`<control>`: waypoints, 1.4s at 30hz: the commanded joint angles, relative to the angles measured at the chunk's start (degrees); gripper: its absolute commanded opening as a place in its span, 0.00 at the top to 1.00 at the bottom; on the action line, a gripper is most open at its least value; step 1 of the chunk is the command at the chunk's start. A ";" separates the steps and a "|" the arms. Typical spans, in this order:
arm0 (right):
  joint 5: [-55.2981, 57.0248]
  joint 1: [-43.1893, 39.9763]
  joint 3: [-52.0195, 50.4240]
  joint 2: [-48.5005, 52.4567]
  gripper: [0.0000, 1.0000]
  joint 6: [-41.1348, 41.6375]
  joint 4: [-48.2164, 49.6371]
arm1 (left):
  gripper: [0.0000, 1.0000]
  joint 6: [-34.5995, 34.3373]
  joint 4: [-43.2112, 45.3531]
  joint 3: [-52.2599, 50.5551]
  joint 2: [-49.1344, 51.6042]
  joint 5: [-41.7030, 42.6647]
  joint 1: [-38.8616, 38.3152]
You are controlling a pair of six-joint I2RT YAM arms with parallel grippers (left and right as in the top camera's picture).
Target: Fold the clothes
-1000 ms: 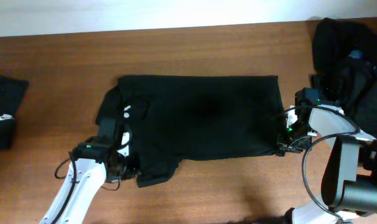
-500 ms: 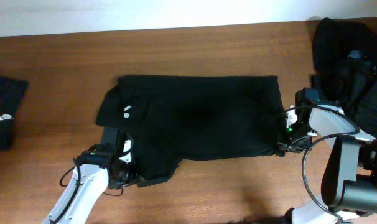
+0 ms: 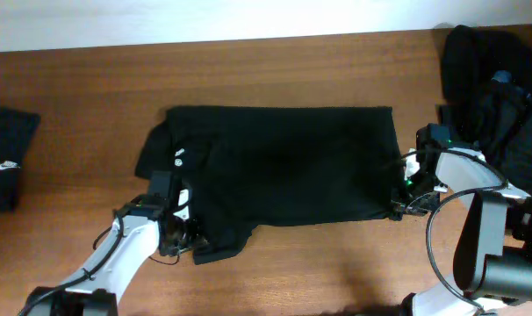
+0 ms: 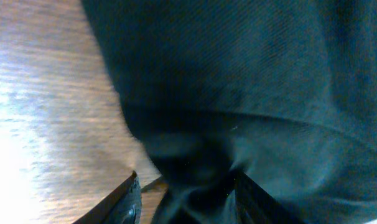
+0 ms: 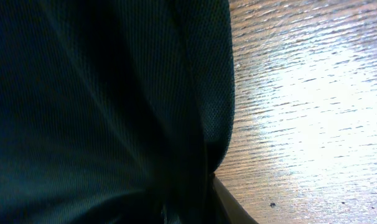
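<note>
I am watching the black T-shirt [image 3: 283, 162] lying spread across the counter [image 3: 275, 70], my left pincer [image 3: 185, 241] standing apart around bunched cloth at its near-left corner while my right pincer [image 3: 399, 200] is partly open at its right hem.

Left arm [image 3: 117, 259] a white tube with black joints, thin black cables [image 3: 97, 239], left tool [image 4: 188, 202] with black fingers [image 4: 127, 202], right arm [image 3: 481, 237] grey and white, wide black cable loop [image 3: 430, 241], small green wrist lights [image 3: 410, 183]
</note>
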 commanded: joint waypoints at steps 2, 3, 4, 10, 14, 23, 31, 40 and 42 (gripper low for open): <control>0.55 0.20 -1.14 1.07 0.76 0.04 0.76 | 0.63 0.83 0.11 -1.53 5.25 6.78 -0.13; 0.57 0.20 -1.14 1.07 0.76 0.04 0.74 | 0.71 1.57 -0.07 -1.53 5.29 7.74 -0.13; 0.55 0.20 -1.14 1.07 0.76 0.04 0.66 | 0.77 1.92 -0.22 -1.53 5.27 8.37 -0.13; 0.52 0.20 -1.14 1.07 0.76 0.09 -0.02 | 0.97 2.99 -3.98 0.15 5.11 7.69 -0.11; 0.37 0.20 -1.14 1.07 0.76 0.48 -0.11 | 0.97 5.22 -8.28 2.89 5.11 3.65 -0.11; -1.44 0.20 -1.14 1.07 0.75 0.46 -0.11 | 0.91 6.51 -13.07 8.63 5.11 -4.42 -0.11; -3.39 0.20 1.25 1.07 0.96 0.48 -2.69 | 0.91 6.51 -12.22 8.63 5.11 -4.42 -0.07; -4.50 0.20 6.75 1.07 0.96 0.44 -7.63 | 0.91 6.51 -12.17 8.70 5.11 -4.42 -0.07; -5.14 0.20 7.02 1.07 0.96 0.44 -7.61 | 0.91 6.51 -12.17 8.79 5.11 -4.42 -0.07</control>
